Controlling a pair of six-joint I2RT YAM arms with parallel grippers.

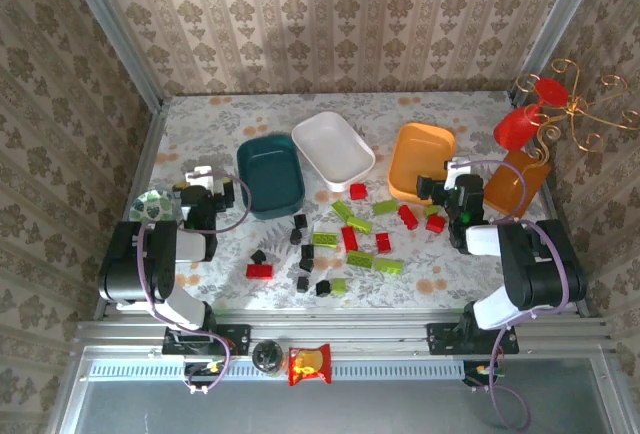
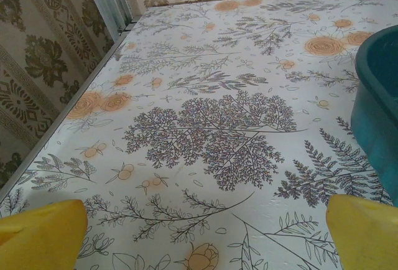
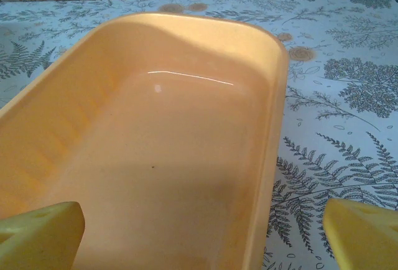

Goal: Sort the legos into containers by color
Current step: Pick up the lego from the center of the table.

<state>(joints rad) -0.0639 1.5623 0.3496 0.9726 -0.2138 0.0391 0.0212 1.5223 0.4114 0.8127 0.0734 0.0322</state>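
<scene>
currently 3 empty tubs sit behind about 20 scattered legos.

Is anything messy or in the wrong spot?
The bricks lie scattered on the table, none in the teal tub, white tub or orange tub. A snack packet sits on the front rail, off the table.

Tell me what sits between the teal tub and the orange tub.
The white tub sits between the teal tub and the orange tub, as the top external view shows.
</scene>
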